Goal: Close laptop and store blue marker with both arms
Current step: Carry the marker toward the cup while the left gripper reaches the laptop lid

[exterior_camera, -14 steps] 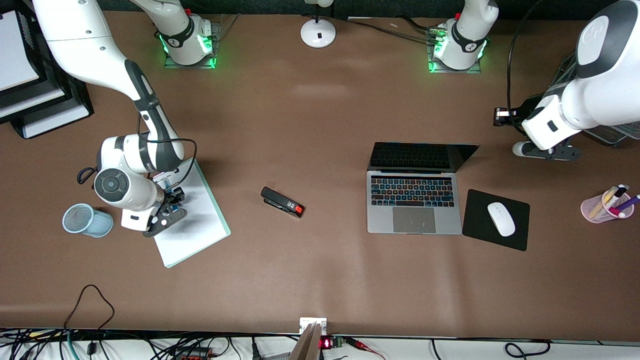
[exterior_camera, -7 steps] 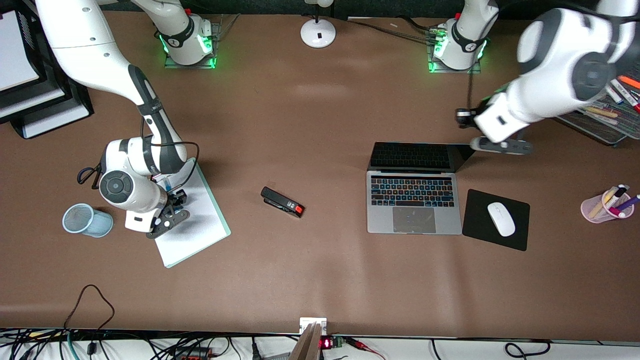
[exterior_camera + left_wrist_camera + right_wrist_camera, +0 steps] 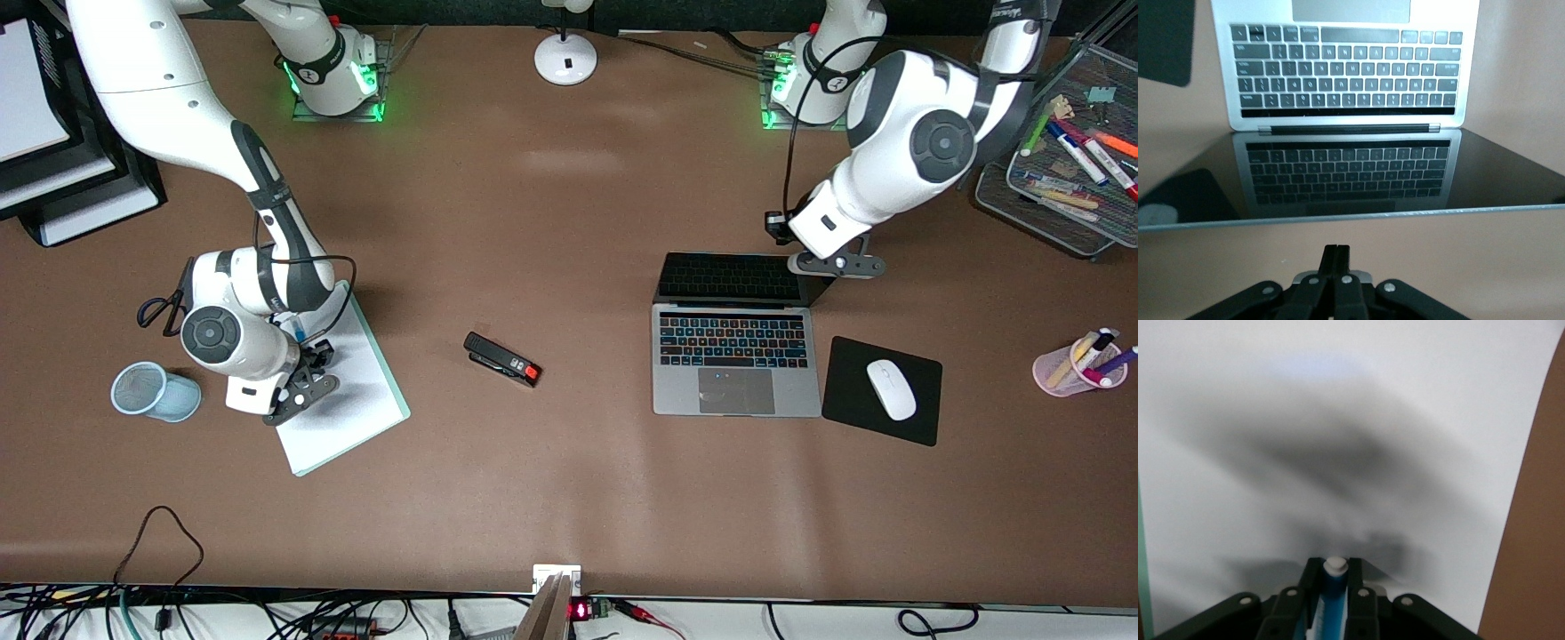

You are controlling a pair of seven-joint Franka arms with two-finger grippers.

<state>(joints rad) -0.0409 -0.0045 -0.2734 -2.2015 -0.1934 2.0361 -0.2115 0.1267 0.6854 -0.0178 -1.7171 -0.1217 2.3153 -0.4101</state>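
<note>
The laptop [image 3: 733,356] stands open on the table, keys lit, its dark screen [image 3: 747,277] leaning back toward the robots. My left gripper [image 3: 836,264] is shut and empty, high over the table right by the lid's top edge, at the corner toward the left arm's end. In the left wrist view the gripper [image 3: 1336,248] faces the screen [image 3: 1351,180] and keyboard [image 3: 1348,80]. My right gripper [image 3: 298,391] is shut on the blue marker [image 3: 1333,600], whitish end outward, just above a white notepad [image 3: 347,400].
A blue mesh cup [image 3: 156,391] lies beside the notepad. A black stapler [image 3: 502,358] lies mid-table. A black mouse pad [image 3: 916,422] with a white mouse [image 3: 891,388] sits beside the laptop. A pink pen cup [image 3: 1078,364] and a mesh tray [image 3: 1022,200] stand at the left arm's end.
My left arm has swung in from the left arm's end of the table to the laptop's lid. My right gripper has barely shifted and has just closed on the marker.
</note>
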